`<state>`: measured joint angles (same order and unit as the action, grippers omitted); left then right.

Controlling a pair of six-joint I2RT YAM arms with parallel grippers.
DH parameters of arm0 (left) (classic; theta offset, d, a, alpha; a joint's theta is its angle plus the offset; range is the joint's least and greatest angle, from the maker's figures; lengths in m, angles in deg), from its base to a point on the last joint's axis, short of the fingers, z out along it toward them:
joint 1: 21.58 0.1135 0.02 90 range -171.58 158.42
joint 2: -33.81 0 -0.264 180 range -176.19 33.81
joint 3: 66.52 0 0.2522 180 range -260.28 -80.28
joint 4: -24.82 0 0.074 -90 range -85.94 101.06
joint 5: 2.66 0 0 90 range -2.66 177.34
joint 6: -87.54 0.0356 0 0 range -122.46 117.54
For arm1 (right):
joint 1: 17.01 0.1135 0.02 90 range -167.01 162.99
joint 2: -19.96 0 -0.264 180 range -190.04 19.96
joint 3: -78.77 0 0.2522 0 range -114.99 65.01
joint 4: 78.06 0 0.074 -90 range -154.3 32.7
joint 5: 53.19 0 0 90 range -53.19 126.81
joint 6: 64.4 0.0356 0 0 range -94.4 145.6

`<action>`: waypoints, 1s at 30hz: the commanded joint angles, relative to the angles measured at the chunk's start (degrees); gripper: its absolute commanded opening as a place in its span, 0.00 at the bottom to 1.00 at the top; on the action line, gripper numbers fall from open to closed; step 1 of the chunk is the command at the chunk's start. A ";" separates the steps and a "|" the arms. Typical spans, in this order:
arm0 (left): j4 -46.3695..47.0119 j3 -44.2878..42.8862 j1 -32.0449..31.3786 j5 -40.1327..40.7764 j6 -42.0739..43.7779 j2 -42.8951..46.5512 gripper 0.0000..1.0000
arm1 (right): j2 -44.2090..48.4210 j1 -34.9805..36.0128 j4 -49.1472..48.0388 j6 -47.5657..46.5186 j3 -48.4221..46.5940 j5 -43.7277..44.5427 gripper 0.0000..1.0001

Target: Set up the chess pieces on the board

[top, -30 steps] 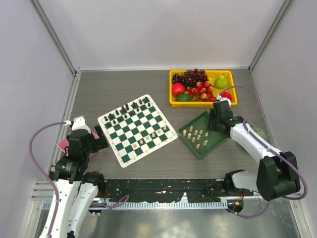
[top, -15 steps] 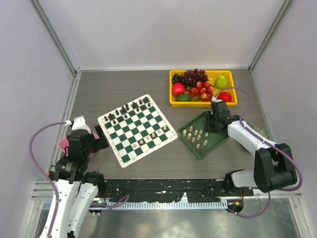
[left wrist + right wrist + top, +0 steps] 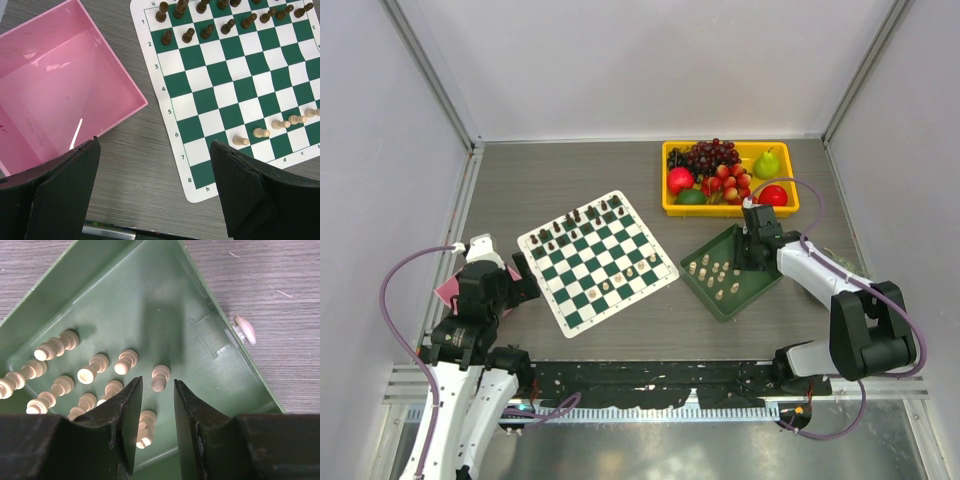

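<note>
Bright, even overhead light, soft shadows. White glare streak in glossy pink plastic bin (image 3: 50, 90). Black right gripper (image 3: 157, 385) soft-focus up close, throws shadow on dark green plastic tray (image 3: 125, 295).

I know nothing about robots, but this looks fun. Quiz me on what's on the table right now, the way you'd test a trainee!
1. Which arm's gripper hangs over the green tray of cream chess pieces?
2. The dark chess pieces stand: A) in that tray, B) on the chessboard, C) half in each.
3. True or false: the left gripper is holding a chess piece.
Key: 1: the right gripper, with a narrow gap between its jaws. 2: B. 3: false, it is wide open and empty.
</note>
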<state>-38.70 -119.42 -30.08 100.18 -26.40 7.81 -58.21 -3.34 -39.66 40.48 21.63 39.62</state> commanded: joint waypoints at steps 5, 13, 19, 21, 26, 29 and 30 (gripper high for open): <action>2.12 0.11 0.23 0.08 -0.67 0.77 0.99 | -2.86 -0.22 -2.06 -1.07 -0.74 -0.61 0.34; 2.03 0.02 0.32 0.08 -0.67 0.42 0.99 | -2.95 -0.14 -1.97 -1.34 -0.92 -0.17 0.29; 2.03 0.11 0.32 -0.10 -0.67 0.33 0.99 | -2.60 -0.14 -2.50 -0.99 -1.01 0.97 0.33; 2.03 -0.06 0.32 -0.10 -0.67 0.33 0.99 | -2.51 -0.14 -2.76 -1.07 -1.10 1.06 0.33; 2.03 0.02 0.32 -0.10 -0.67 0.33 0.99 | -1.98 -0.22 -3.29 -0.90 -0.83 0.97 0.30; 2.12 0.11 0.32 -0.10 -0.67 0.25 0.99 | -2.25 -0.14 -3.20 -0.99 -0.92 0.62 0.27; 2.12 0.02 0.32 -0.01 -0.67 0.25 0.99 | -2.42 -0.14 -3.11 -0.99 -1.10 0.62 0.26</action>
<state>-38.68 -119.33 -30.08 100.18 -26.51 8.07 -61.55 -3.34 -41.04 39.84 21.63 39.71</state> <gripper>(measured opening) 0.991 0.276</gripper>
